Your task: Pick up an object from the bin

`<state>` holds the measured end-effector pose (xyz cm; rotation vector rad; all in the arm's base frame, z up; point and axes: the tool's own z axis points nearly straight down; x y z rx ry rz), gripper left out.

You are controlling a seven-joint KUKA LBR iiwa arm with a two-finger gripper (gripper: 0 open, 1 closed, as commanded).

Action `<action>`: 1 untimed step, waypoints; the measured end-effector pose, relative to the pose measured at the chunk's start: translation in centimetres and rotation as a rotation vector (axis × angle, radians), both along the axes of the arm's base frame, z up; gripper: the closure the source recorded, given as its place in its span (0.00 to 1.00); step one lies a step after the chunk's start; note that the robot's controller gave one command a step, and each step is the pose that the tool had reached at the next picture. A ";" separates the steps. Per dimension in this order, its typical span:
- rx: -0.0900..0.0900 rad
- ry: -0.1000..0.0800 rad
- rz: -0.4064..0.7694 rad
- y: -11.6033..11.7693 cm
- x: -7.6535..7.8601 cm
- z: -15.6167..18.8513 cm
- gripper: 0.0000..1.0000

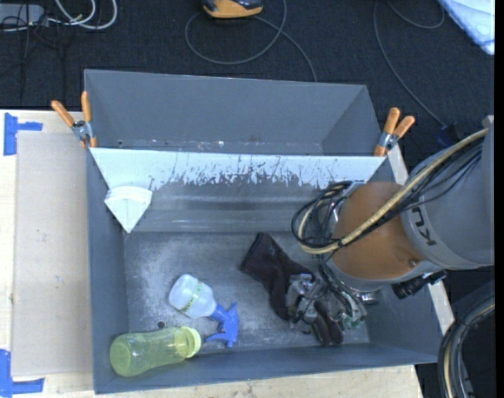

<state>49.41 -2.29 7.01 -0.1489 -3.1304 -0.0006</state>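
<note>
My gripper (318,307) is low in the bin's front right part, right over the near end of a black, crumpled, glove-like cloth (265,261). The cloth runs from the bin's middle down to the right and passes under the gripper, which hides part of it. Whether the cloth is between the fingers cannot be seen.
To the left lie a small clear spray bottle (191,295) with a blue head and a yellow-green bottle (153,351) on its side along the front wall. A white paper cone (128,205) sits in the back left corner. The arm's orange cover and cables hang above the right side.
</note>
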 end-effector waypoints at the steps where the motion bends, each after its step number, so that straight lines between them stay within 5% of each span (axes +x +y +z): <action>1: 0.000 0.000 0.000 0.0 0.0 0.0 1.00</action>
